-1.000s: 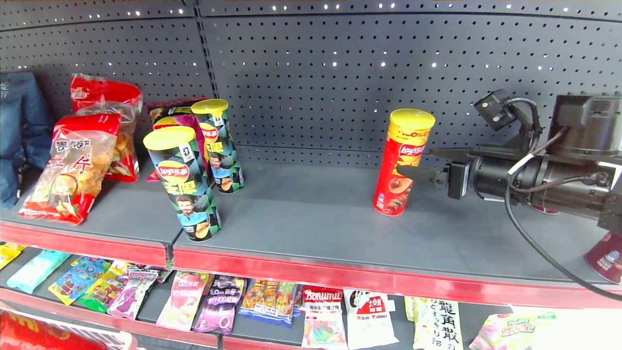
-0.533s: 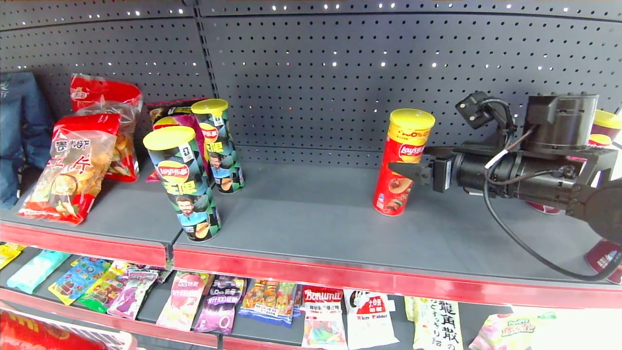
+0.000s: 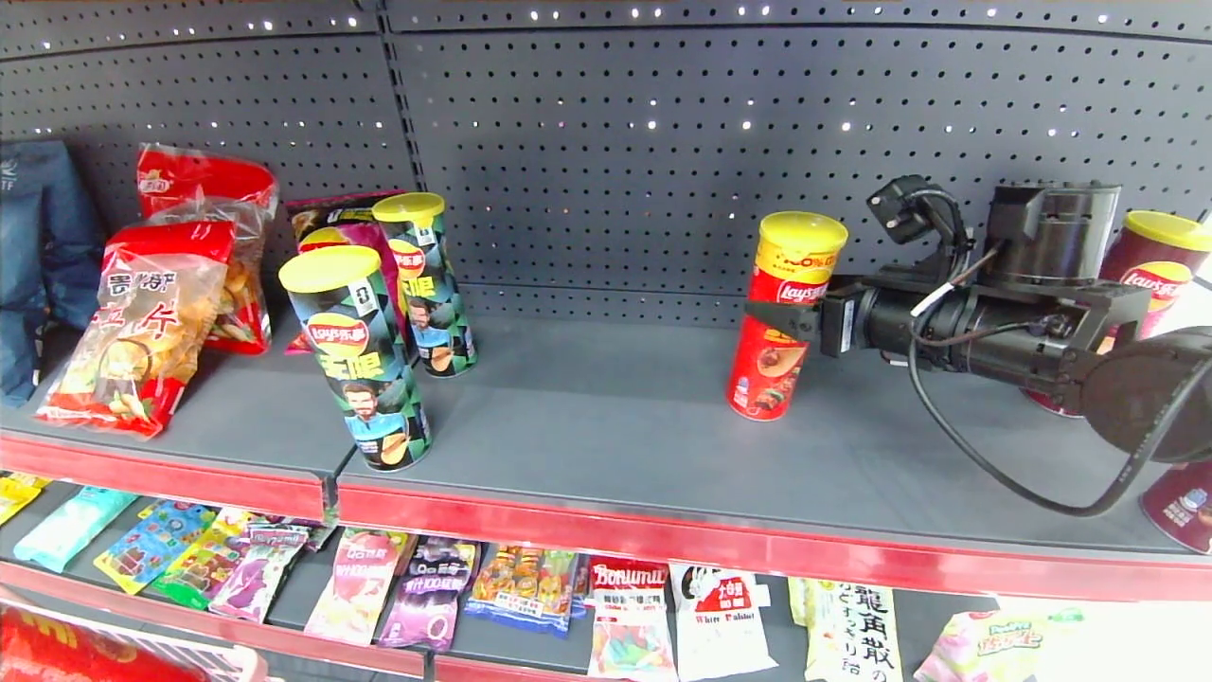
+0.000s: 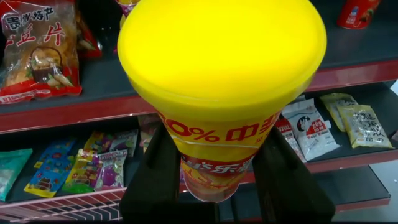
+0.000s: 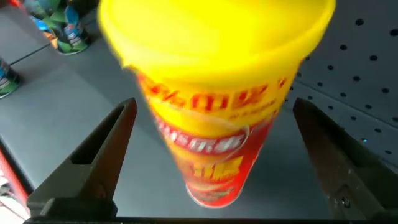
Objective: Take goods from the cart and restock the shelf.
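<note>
The grey shelf [image 3: 587, 417] with its red front lip takes up most of the head view, with pegboard behind it. The right gripper [image 3: 786, 308] comes in from the right at about mid-height of the red chip can [image 3: 791, 260], which stands upright mid-shelf with its yellow lid on. Its jaws are spread wide with the can between them, and the right wrist view shows a gap on each side, so they're not touching it. The left gripper [image 4: 222, 177] is out in front of the shelves, jaws clamped on a second chip can [image 4: 221, 68]. Red snack bags [image 3: 142, 322] lean at the far left, green-black cans [image 3: 365, 360] stand beside them, and a dark red can [image 3: 1150, 260] sits behind the right arm.
</note>
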Available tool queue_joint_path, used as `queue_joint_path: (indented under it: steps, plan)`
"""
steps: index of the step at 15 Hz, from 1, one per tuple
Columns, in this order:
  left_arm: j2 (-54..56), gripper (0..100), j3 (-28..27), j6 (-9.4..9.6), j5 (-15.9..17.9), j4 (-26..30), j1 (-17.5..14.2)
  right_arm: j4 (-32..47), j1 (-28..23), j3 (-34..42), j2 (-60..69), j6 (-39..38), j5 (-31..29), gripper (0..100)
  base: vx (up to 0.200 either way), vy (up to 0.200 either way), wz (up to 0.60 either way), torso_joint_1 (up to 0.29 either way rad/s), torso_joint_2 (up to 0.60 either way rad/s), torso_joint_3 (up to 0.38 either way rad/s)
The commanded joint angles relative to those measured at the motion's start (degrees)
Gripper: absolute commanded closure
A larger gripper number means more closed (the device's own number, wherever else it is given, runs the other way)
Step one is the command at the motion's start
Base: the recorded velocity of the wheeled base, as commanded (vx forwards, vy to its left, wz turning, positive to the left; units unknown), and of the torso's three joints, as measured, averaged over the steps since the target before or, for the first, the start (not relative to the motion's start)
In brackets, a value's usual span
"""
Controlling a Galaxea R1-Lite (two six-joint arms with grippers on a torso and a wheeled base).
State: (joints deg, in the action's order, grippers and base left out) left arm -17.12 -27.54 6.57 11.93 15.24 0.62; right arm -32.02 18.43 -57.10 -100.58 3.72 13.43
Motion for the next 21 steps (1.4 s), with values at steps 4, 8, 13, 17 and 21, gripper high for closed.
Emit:
queue_joint_path:
  steps: [4, 8, 13, 17, 21]
  plan:
    - [0.15, 100, 0.2, -0.07, 0.02, 0.05, -0.01, -0.14, 0.29, -0.56, -1.54, -0.03, -0.16, 100, 0.0, 0.0, 0.0, 0.0, 0.0, 0.0]
    - [0.15, 100, 0.38, 0.02, 0.02, 0.05, -0.01, -0.06, 1.43, -0.12, -0.67, 0.06, -1.92, 100, 0.0, 0.0, 0.0, 0.0, 0.0, 0.0]
    - [0.06, 100, 0.47, 0.02, 0.02, 0.05, -0.01, 0.03, 5.83, 1.64, 4.7, -0.11, -13.7, 100, 0.0, 0.0, 0.0, 0.0, 0.0, 0.0]
    - [0.06, 100, 0.64, 0.02, 0.02, 0.14, -0.01, -0.06, 8.37, 10.17, 9.88, -1.26, -18.09, 100, 0.0, 0.0, 0.0, 0.0, 0.0, 0.0]
    - [0.24, 100, 1.0, 0.02, 0.11, 0.14, -0.01, -0.06, 14.26, 11.05, 11.9, -7.76, -28.9, 100, 0.0, 0.0, 0.0, 0.0, 0.0, 0.0]
